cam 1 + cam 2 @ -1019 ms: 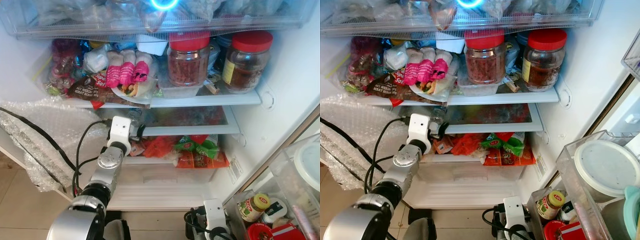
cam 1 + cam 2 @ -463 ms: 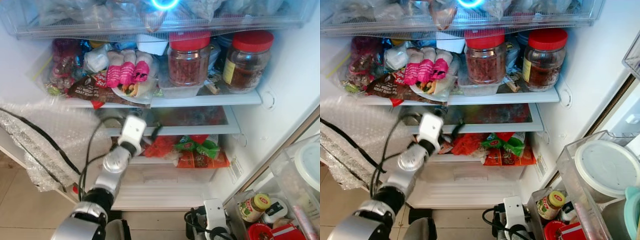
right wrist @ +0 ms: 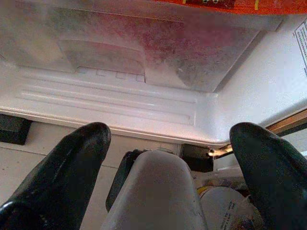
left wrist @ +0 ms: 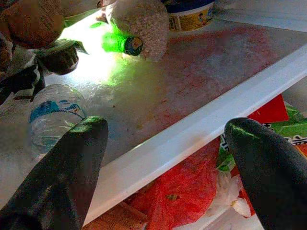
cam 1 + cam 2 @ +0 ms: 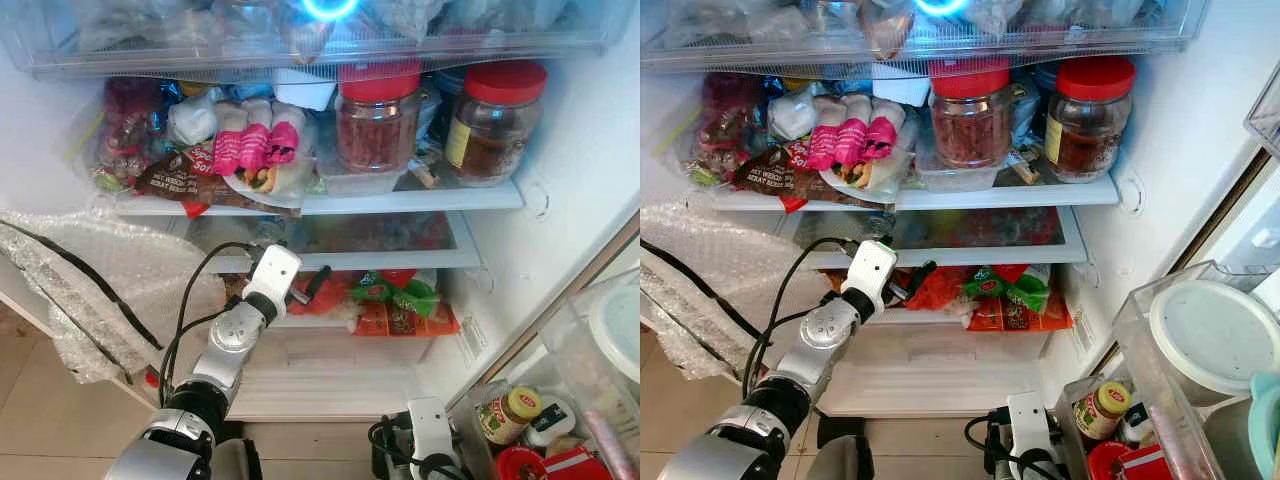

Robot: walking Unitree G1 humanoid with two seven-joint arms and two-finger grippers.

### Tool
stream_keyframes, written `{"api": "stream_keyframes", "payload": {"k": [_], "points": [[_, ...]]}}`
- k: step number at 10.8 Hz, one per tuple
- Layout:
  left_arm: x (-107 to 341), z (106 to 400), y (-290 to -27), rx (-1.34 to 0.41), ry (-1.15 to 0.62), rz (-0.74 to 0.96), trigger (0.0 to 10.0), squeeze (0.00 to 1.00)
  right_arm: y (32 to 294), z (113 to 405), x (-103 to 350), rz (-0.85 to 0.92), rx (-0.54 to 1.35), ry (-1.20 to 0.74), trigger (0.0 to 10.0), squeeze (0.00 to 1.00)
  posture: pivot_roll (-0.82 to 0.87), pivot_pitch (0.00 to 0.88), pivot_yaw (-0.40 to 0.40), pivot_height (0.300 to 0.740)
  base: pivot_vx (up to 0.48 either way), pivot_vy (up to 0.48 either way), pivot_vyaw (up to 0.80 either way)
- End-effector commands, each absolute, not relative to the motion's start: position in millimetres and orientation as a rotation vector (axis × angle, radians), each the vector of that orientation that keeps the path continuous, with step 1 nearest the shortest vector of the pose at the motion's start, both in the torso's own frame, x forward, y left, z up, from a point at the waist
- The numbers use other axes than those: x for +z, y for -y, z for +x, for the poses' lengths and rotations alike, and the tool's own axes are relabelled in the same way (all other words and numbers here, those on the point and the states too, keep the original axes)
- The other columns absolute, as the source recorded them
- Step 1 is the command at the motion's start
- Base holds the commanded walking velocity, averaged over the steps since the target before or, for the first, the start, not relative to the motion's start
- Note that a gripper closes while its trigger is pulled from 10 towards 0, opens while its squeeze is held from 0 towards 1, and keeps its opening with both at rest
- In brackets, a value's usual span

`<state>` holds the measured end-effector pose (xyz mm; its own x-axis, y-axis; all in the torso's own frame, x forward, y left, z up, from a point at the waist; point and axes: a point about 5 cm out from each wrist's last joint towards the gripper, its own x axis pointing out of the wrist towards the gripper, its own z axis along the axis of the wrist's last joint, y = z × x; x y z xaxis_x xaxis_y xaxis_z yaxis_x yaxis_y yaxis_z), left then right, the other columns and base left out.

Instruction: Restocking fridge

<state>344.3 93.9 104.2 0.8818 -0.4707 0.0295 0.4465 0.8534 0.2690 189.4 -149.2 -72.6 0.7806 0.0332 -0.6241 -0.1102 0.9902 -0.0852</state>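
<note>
The fridge stands open in front of me. My left gripper [image 5: 308, 287] is open and holds nothing, and it sits at the front edge of the middle glass shelf [image 5: 380, 260]. Its fingers point over a red bag [image 5: 322, 292] on the level below. In the left wrist view a small water bottle [image 4: 53, 112] lies on that shelf, close to one finger. A green bottle [image 4: 117, 42] and a tub [image 4: 189, 14] lie further back. My right gripper [image 3: 168, 134] hangs open and holds nothing, low by the fridge's bottom edge.
Two red-lidded jars [image 5: 377, 115] [image 5: 492, 120] and pink-wrapped packets [image 5: 255, 140] crowd the upper shelf. Green [image 5: 395, 292] and orange [image 5: 400, 320] snack packets lie above the crisper drawer [image 5: 340, 350]. Bubble wrap [image 5: 110, 270] hangs at the left. The door bin [image 5: 505, 415] at the right holds jars.
My left arm has swung to the right along the front of the middle shelf, so its fingers now reach toward the red bag. The right arm has not moved.
</note>
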Motion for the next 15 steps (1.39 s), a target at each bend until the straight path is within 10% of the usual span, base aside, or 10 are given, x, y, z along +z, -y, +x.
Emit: {"api": "stream_keyframes", "payload": {"k": [1,7,15], "points": [[94,341,-97,-0.486,0.053,0.277,10.0,0.0,151,163,-88,-0.108,0.065,-0.796,10.0,0.0,-0.14,0.081,0.052,0.61,0.0,0.0,0.0],[105,310,-101,-0.446,0.33,0.499,10.0,0.0,152,163,-88,-0.114,0.069,-0.802,10.0,0.0,-0.13,0.057,0.049,0.61,0.0,0.0,0.0],[97,277,-139,-0.239,0.181,0.245,10.0,0.0,154,163,-88,-0.118,0.066,-0.803,10.0,0.0,-0.13,0.068,0.047,0.61,0.0,0.0,0.0]]}}
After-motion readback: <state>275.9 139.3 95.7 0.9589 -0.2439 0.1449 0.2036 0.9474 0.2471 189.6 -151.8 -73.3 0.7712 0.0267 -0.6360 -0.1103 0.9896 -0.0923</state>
